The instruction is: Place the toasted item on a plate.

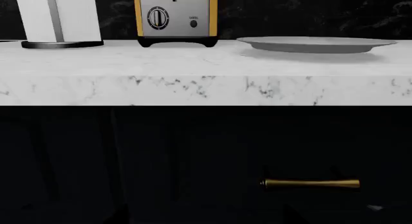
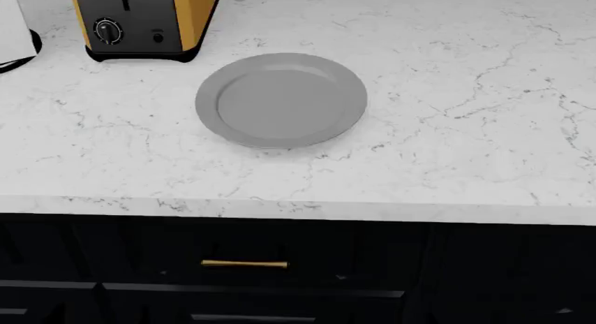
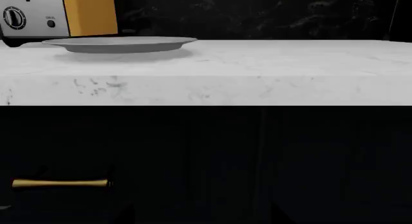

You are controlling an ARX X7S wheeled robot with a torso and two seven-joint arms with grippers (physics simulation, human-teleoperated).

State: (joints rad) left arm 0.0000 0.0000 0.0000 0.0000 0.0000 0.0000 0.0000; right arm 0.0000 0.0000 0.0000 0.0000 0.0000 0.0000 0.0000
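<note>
The grey plate [image 2: 281, 99] lies bare on the white marble counter [image 2: 465, 128], just in front and to the right of the black-and-yellow toaster [image 2: 144, 20]. No toast shows in any view, and the toaster's top is cut off. The plate also shows in the left wrist view [image 1: 315, 44] and the right wrist view [image 3: 119, 43]. Both grippers are below the counter edge, facing the dark cabinet front, and their fingertips show dimly at the bottom edge of the head view. The left gripper [image 1: 209, 207] and right gripper [image 3: 202, 204] show only as dim finger outlines set wide apart, with nothing between them.
A white object on a dark round base [image 1: 58, 19] stands left of the toaster [image 1: 175, 16]. A brass drawer handle [image 2: 244, 264] sits on the dark cabinet under the counter, and shows in the left wrist view [image 1: 310, 184] and right wrist view [image 3: 60, 183].
</note>
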